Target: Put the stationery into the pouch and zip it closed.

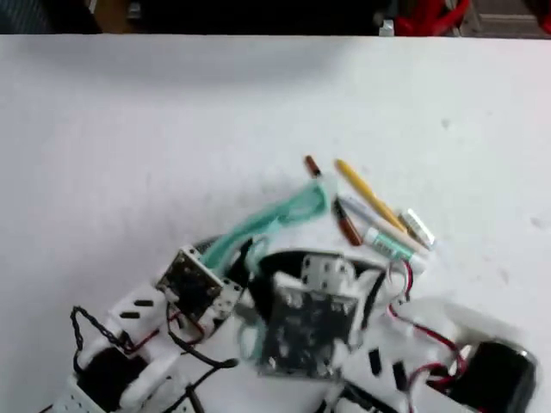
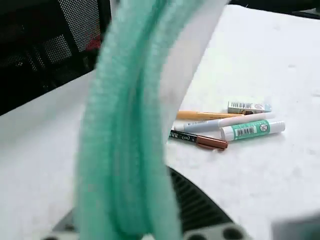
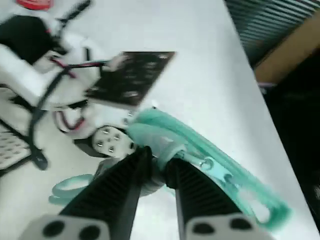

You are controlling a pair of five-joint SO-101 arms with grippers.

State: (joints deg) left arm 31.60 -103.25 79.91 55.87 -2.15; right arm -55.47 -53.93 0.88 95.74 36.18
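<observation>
Near the middle of the high view: a teal mesh pouch. Runs slantwise from 7 o'clock, between the two arms, out to 1 o'clock, far tip up against the pens. Zip edges parted in the right wrist view, with what looks like the zip pull on the upper edge.

Gripped at the near end by the right claw: black jaws almost together, only a sliver of gap, a fold of pouch fabric pinched between. Close by on the table, a thin teal loop.

At the pouch's 7 o'clock stretch in the high view, the left claw, right against the mesh. Open or closed: cannot tell, with mesh draped close across the left wrist view.

At 3 o'clock of the pouch's far tip, a loose cluster of stationery flat on the white table, none of it inside the pouch. Nearest the mesh: a brown-capped marker, its middle hidden behind it. Next outward, a grey pen and a yellow pen, side by side. At the cluster's 5 o'clock corner, a white marker with a green label. On the 3 o'clock edge, a small barcoded block, just beside the yellow pen's end.
</observation>
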